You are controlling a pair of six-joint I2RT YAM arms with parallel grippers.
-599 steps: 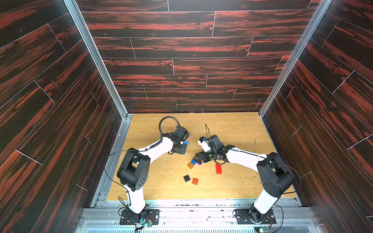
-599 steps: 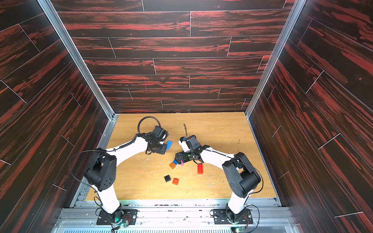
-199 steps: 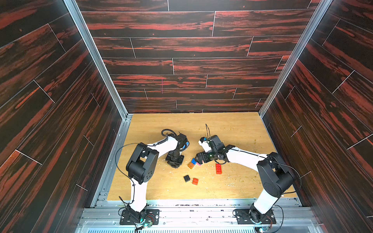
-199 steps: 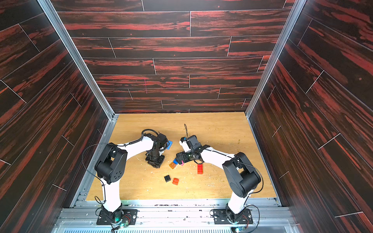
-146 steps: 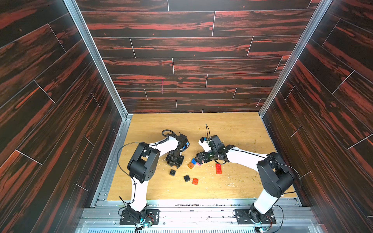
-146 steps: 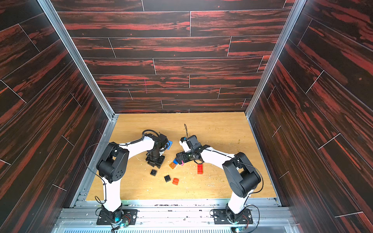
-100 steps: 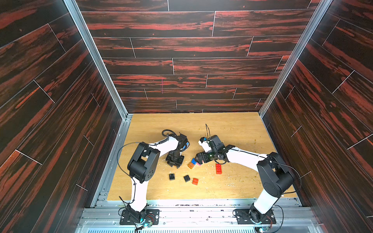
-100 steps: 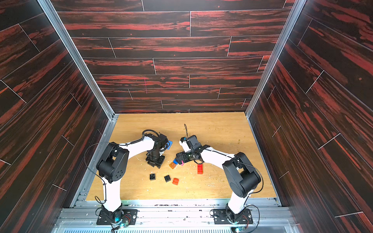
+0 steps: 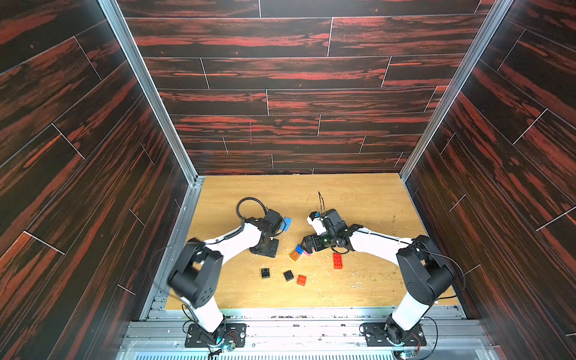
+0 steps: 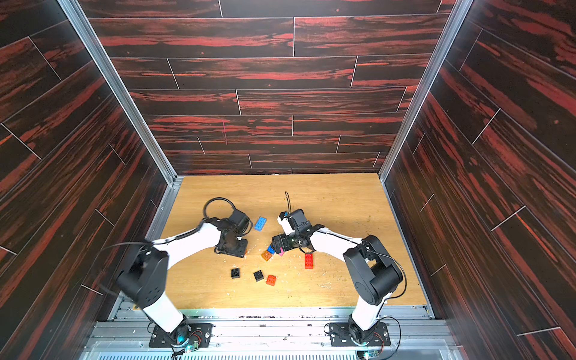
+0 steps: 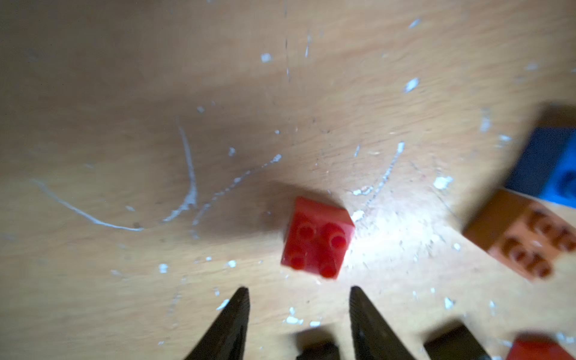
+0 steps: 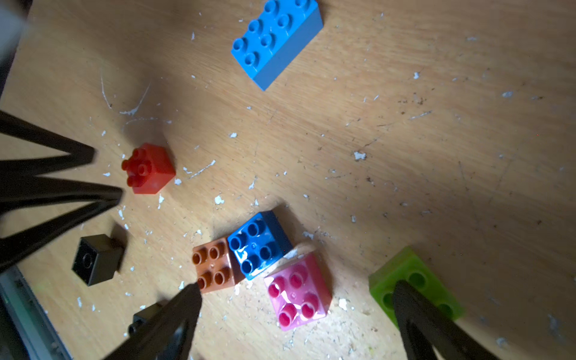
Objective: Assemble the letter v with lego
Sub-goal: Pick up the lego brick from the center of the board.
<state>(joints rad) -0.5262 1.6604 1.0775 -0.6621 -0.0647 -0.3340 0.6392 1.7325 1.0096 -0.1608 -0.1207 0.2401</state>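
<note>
My left gripper [image 11: 299, 291] [image 9: 268, 249] stands open and empty, its tips just short of a small red lego brick [image 11: 316, 238] [image 12: 148, 168] on the wooden floor. My right gripper [image 12: 297, 288] [image 9: 307, 246] is open wide and straddles a pink brick [image 12: 297, 290]; one finger reaches an orange brick [image 12: 213, 265], the other covers part of a green brick [image 12: 411, 280]. A small blue brick [image 12: 258, 244] touches the orange and pink ones. A long light-blue brick [image 9: 286, 223] lies behind them, and a long red brick [image 9: 337, 260] to the right.
Nearer the front lie two small black bricks [image 9: 265, 273] [image 9: 288, 275] and an orange-red one [image 9: 301, 280]. Dark panelled walls enclose the wooden floor [image 9: 358, 202] on three sides. A metal rail [image 9: 296, 311] runs along the front edge. White flecks litter the wood.
My left gripper opened and let go of a black brick, which dropped and came to rest nearer the front. The left arm's shoulder swung leftward. The right arm has not moved.
</note>
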